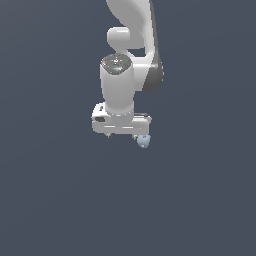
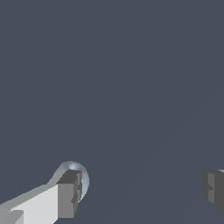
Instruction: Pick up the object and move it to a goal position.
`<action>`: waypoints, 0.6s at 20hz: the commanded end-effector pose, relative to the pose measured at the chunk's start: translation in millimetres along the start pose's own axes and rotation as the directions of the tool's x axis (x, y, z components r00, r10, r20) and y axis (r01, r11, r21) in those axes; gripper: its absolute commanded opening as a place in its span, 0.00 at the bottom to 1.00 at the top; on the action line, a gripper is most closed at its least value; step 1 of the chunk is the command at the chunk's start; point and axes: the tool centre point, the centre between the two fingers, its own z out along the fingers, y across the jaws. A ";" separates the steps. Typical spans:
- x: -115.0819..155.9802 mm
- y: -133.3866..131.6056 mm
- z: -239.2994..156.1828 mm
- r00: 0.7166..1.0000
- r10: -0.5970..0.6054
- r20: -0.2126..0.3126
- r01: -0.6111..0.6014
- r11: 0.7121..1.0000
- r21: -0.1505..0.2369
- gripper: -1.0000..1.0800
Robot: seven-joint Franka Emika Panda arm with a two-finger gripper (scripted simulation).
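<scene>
The gripper (image 2: 140, 192) is spread wide with nothing between its fingers, and the object (image 1: 144, 141) sits low, just under the gripper's end on the exterior view's right. In the wrist view the object (image 2: 78, 176) lies at one finger (image 2: 69, 193), partly hidden behind that finger's tip, not centred in the gap. The coming move likely turns on shifting the gripper sideways toward that finger's side, so the ball falls midway between the fingers before they shut.
</scene>
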 end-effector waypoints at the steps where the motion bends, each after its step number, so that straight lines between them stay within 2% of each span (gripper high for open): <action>1: -3.9 -6.4 5.5 1.000 0.015 0.002 -0.015 1.000 0.000 0.96; 12: -40.6 -53.8 47.8 0.989 0.148 0.013 -0.148 0.989 -0.005 0.96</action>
